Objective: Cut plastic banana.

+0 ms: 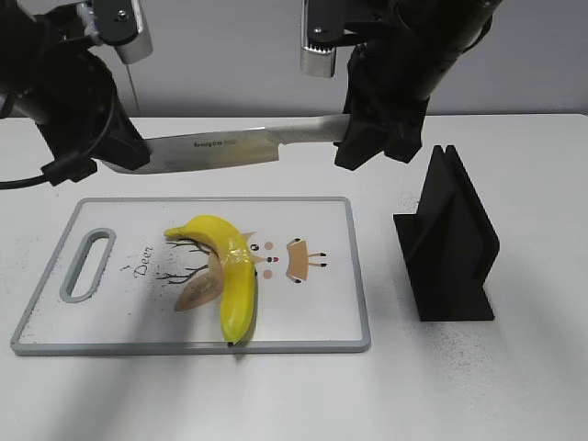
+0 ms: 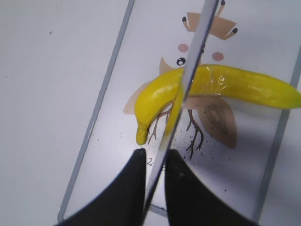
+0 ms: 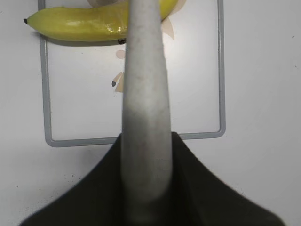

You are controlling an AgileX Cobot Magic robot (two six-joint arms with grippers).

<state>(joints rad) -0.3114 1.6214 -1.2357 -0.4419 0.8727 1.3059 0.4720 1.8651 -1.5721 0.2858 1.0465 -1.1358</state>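
The plastic banana (image 1: 231,271) lies whole on the white cutting board (image 1: 317,308), over the deer print. It also shows in the left wrist view (image 2: 225,84) and the right wrist view (image 3: 75,23). A steel knife (image 1: 216,147) hangs level in the air above the board's far edge. My left gripper (image 1: 124,156) is shut on the blade's tip end (image 2: 188,70), with the fingers (image 2: 154,153) on either side of the blade. My right gripper (image 1: 360,147) is shut on the grey handle (image 3: 143,113), with the jaws (image 3: 146,141) around it.
A black knife stand (image 1: 450,248) stands on the white table to the right of the board. The board has a grey rim (image 3: 46,94) and a handle slot (image 1: 89,265) at its left end.
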